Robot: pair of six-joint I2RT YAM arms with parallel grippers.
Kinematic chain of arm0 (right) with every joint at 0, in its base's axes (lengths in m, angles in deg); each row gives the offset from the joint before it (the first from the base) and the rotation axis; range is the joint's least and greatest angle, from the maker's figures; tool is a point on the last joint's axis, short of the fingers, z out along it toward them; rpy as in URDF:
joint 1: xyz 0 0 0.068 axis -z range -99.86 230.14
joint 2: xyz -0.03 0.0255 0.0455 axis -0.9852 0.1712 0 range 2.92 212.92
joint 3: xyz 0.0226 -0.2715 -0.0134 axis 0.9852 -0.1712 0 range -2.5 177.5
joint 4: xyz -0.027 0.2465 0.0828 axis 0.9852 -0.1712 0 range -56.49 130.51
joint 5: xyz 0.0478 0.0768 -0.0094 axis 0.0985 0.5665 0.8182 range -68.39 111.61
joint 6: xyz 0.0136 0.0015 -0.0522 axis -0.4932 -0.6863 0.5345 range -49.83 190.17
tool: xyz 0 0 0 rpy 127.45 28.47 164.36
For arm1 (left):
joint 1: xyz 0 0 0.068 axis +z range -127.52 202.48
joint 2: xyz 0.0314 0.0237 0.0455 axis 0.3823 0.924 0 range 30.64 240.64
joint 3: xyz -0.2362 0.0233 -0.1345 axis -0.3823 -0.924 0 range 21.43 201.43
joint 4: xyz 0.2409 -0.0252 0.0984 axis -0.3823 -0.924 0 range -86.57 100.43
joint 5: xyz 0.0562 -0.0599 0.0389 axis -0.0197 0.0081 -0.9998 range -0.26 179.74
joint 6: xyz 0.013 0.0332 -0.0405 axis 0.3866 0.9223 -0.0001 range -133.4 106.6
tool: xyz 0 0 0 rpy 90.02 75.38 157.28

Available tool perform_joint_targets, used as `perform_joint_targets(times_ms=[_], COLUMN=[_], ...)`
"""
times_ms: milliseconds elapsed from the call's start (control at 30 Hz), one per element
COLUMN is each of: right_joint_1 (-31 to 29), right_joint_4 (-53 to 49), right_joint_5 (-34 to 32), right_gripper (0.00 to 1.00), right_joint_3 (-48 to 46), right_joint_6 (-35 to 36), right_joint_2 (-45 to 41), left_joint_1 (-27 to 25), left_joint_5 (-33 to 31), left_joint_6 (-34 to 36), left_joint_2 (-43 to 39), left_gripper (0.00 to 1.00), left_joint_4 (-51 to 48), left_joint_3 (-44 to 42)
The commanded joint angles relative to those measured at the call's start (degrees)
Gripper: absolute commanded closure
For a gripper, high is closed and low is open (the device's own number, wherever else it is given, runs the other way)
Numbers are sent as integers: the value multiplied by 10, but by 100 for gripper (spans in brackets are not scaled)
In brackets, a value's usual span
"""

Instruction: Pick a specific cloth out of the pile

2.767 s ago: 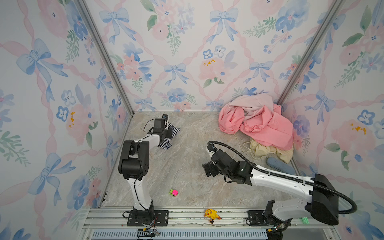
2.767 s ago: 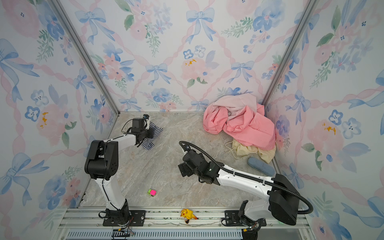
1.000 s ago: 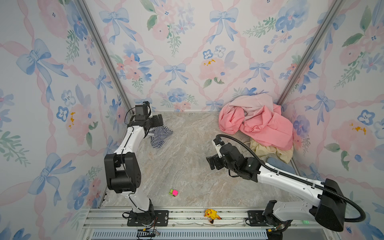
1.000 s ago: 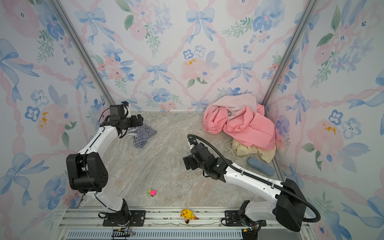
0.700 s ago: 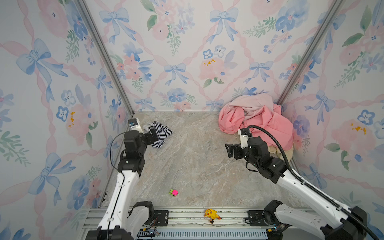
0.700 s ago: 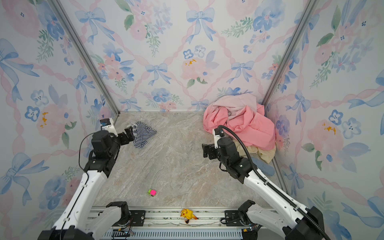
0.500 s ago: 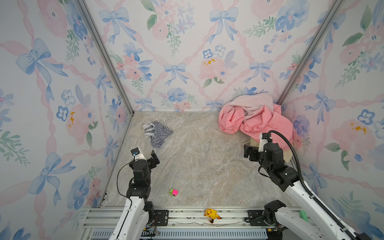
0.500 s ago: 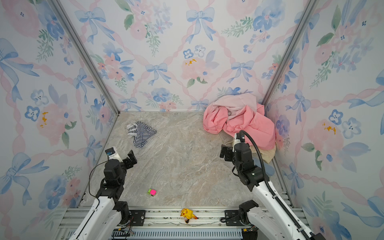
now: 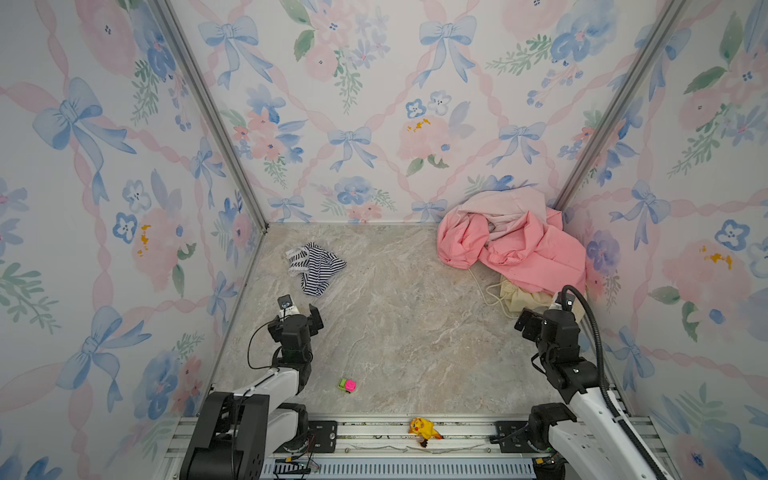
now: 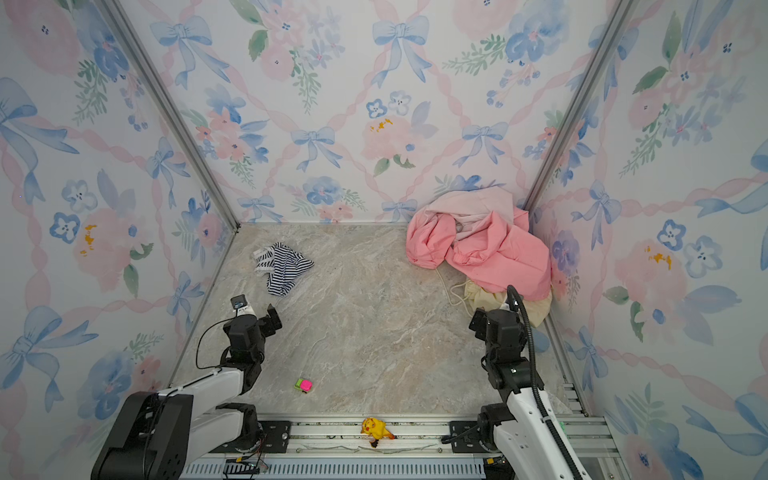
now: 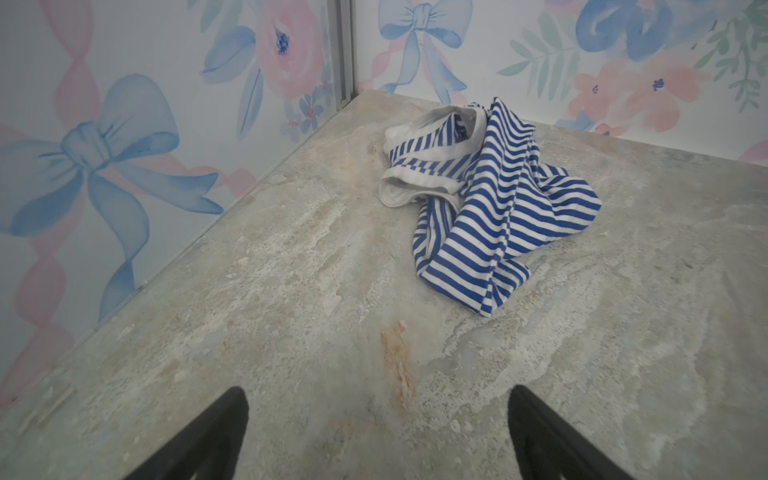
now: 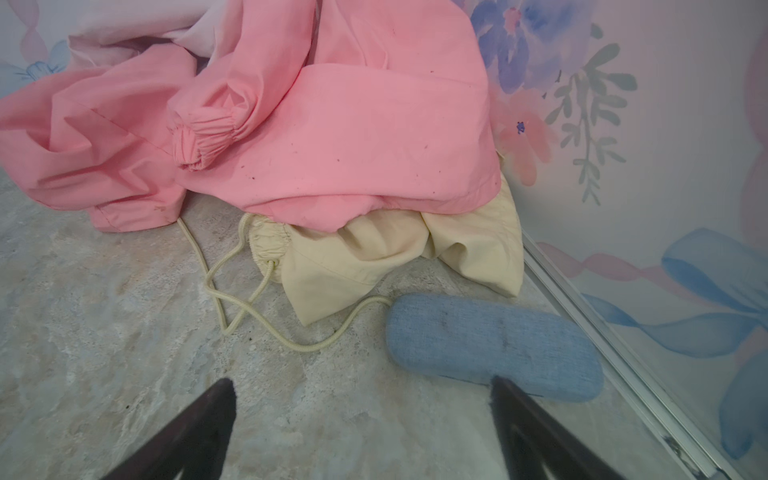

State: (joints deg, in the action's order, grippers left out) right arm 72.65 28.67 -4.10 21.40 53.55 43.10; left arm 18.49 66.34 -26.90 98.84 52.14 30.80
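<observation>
The cloth (image 9: pixel 316 266) (image 10: pixel 282 268), small with navy-and-white stripes, lies crumpled on the marble table at the back left, apart from the pile. In the left wrist view the cloth (image 11: pixel 490 199) lies well ahead of my open, empty left gripper (image 11: pixel 376 395). The pile (image 9: pixel 523 245) (image 10: pixel 490 245) of salmon-pink and pale pink fabric sits in the back right corner. My left gripper (image 9: pixel 301 311) hovers near the front left. My right gripper (image 9: pixel 536 318) (image 12: pixel 359 384) stands open and empty in front of the pile (image 12: pixel 332 124).
A cream-yellow cloth (image 12: pixel 374 257) with a loose drawstring (image 12: pixel 232 299) pokes out under the pink fabric. A blue fabric case (image 12: pixel 490 340) lies by the right wall, close to one right finger. A pink-green cube (image 9: pixel 347 385) and a yellow toy (image 9: pixel 422 428) sit near the front edge.
The left arm has pulled back, and the right gripper has moved from the middle of the table to in front of the pile. The left gripper has left the striped cloth, which stays at the back left.
</observation>
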Motion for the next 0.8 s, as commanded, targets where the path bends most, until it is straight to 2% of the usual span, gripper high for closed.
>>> perform_joint_targets(times_ms=[0,67,233,300,367,400,467,500,600,700,767], right_joint_1=[4,2,-7,-12,-21,-26,-43,-49,-61,-57,-58], right_joint_4=[67,100,194,230,269,277,285,290,323,406,479], right_joint_5=[11,14,45,44,43,41,31,27,3,2,6], right_gripper=[3,3,3,3,3,3,3,3,3,3,3], right_joint_3=[-6,-11,-45,-64,-87,-93,-101,-103,-115,-136,-151], right_joint_6=[38,51,86,95,104,110,121,125,128,134,156], right_joint_2=[45,64,72,68,59,56,45,42,51,88,134], left_joint_1=[-2,-2,0,3,6,0,-2,-2,-8,-12,-10], left_joint_5=[35,67,95,106,110,105,80,61,60,69,71], left_joint_6=[38,61,104,111,125,129,109,104,117,129,122], left_joint_2=[37,65,89,139,247,243,186,196,219,224,213], left_gripper=[2,2,2,2,2,2,2,2,2,2,2], left_joint_4=[123,172,206,322,500,498,368,367,371,317,310], left_joint_3=[9,9,14,-24,-46,-47,-25,-17,-1,34,26])
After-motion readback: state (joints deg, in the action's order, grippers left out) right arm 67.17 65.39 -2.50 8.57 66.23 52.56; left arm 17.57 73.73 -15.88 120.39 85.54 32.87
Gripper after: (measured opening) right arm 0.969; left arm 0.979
